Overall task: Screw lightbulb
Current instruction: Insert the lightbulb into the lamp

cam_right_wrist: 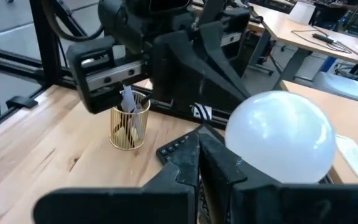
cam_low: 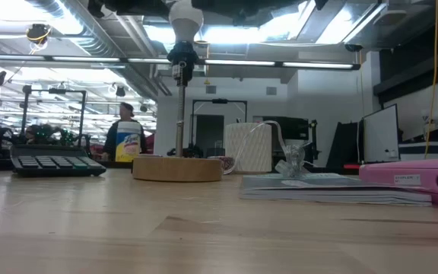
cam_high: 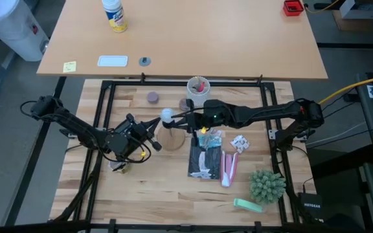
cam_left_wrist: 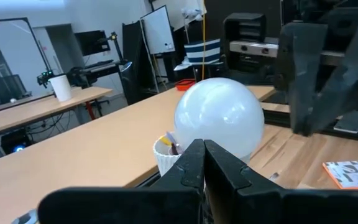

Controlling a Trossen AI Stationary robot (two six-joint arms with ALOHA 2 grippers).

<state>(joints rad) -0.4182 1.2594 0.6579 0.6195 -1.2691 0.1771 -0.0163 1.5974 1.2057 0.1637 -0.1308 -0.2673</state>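
The white frosted lightbulb (cam_high: 166,115) stands upright on the black socket post (cam_low: 181,91) of the round wooden disc stand (cam_high: 171,138), near the table's middle; in the low view the bulb (cam_low: 185,19) tops the post. My left gripper (cam_high: 153,128) is shut just left of the bulb, and its fingertips (cam_left_wrist: 204,158) show in front of the bulb's lower part (cam_left_wrist: 219,121). My right gripper (cam_high: 177,117) is shut, reaching in from the right, with the bulb (cam_right_wrist: 281,137) close beside its fingers (cam_right_wrist: 199,155). My left gripper has its shut fingertips right up against the lower part of the bulb, and they hide the spot; I cannot tell whether they touch it. My right gripper has its shut fingers alongside the bulb's round side (cam_right_wrist: 241,146); I cannot tell whether they touch it.
A white cup with red items (cam_high: 197,87) stands behind the stand. A black booklet (cam_high: 204,162), a pink stapler (cam_high: 229,167), a small plant (cam_high: 267,186) and a green tape holder (cam_high: 247,205) lie to the right. A gold wire cup (cam_right_wrist: 130,124) and a calculator (cam_low: 52,162) are on the left.
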